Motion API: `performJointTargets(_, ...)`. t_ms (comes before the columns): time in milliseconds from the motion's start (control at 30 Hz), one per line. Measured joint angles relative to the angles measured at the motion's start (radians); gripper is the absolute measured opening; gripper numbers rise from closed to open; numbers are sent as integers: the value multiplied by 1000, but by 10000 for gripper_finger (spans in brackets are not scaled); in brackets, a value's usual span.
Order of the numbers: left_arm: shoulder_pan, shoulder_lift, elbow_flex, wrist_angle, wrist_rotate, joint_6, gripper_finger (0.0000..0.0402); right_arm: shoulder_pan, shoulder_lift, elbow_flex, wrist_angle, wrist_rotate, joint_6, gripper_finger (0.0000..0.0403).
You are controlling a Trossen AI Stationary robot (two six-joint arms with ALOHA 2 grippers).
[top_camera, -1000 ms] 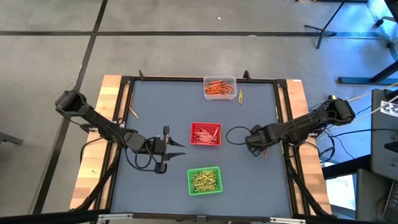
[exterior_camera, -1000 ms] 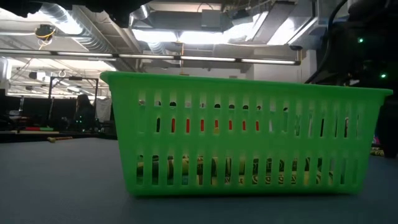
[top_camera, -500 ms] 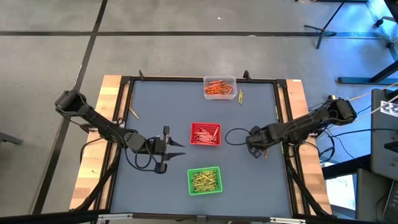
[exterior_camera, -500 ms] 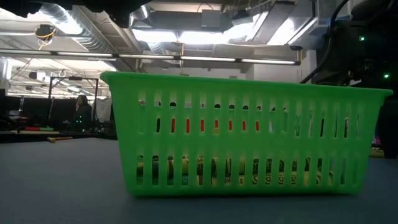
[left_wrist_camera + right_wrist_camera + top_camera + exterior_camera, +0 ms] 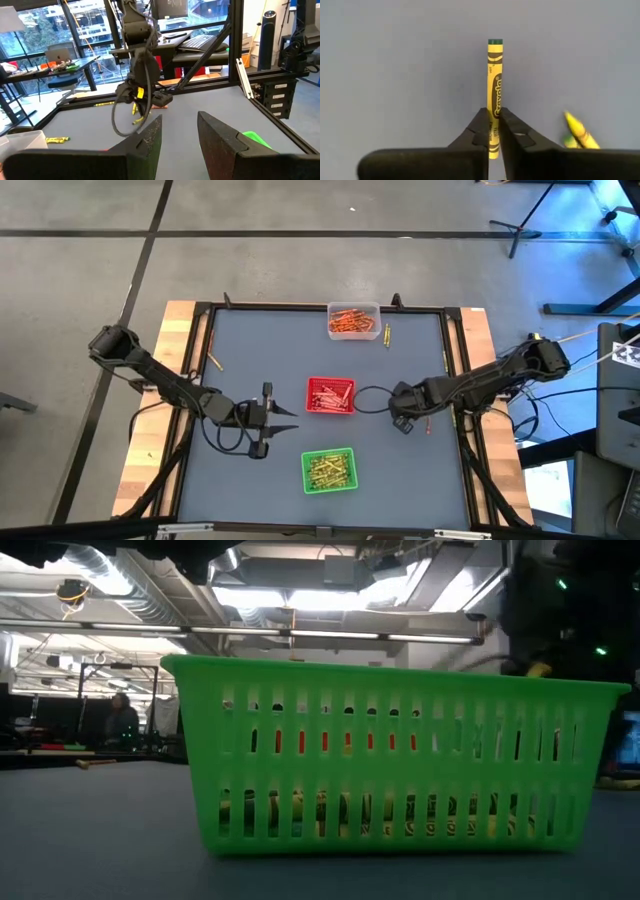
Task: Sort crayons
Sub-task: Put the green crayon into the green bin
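Two dark robot arms work over the grey table [image 5: 260, 360]. Three small square trays sit on it: one clear plastic tray [image 5: 353, 320], one red slotted tray [image 5: 330, 395] and one green slotted basket [image 5: 328, 470]. Each holds a heap of thin wax crayons, too many and too small to count. Loose on the tabletop I see several yellow crayons, including one beside the clear tray [image 5: 387, 334] and one near the left edge [image 5: 215, 364]. The right wrist view shows three yellow-green crayons, one upright [image 5: 494, 95] and two blurred [image 5: 580, 132].

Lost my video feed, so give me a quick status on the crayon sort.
Right gripper shut on yellow-green crayon, right of red tray. Left gripper idle, open, holding nothing, left of that tray. Two more crayons lie close by.
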Motion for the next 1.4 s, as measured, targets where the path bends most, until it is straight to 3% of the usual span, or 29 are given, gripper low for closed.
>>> performJointTargets(467,0,0,0,0,0,3,110,34,-3,141,107,43,-177,15)
performJointTargets(800,0,0,0,0,0,-7,110,227,4,241,559,88,-446,16)
performJointTargets(1000,0,0,0,1,0,-1,110,263,68,241,805,55,-544,17)
performJointTargets(1400,0,0,0,6,0,1,110,262,251,241,978,2,-539,17)
